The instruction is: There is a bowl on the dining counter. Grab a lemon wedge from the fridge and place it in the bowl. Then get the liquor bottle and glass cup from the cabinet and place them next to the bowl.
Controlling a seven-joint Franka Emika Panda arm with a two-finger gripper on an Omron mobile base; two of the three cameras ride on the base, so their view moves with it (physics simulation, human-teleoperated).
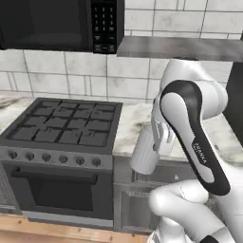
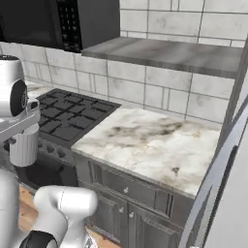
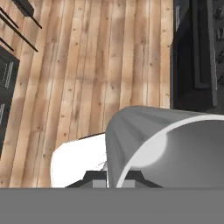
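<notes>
1. One glass cup is in the claw. It hangs as a pale straight-sided cylinder under the white hand, off every surface.
2. Claw state: fingers are pressed nearly together, pinching the cup's thin wall. In the hand view the cup sits right at the lens, and its pale rim arc runs down into the gap between the two dark tips.
3. Cup position, left base view: in front of the counter edge, just right of the stove, at about the height of the knob row.
4. Cup position, right base view: the cup hangs at the left edge, in front of the stove's front corner and clear of the marble counter.
5. Below the cup, the hand view looks down on the wooden floor, with the dark oven front at the right.
6. Surroundings:
   - Black microwave above the stove.
   - Grey tiled wall behind the counter.
   - Dark grey drawers and doors under the counter.
7. Grey steel fridge, with its long pale handle, stands at the far right of the right base view, beside the counter's end.
</notes>
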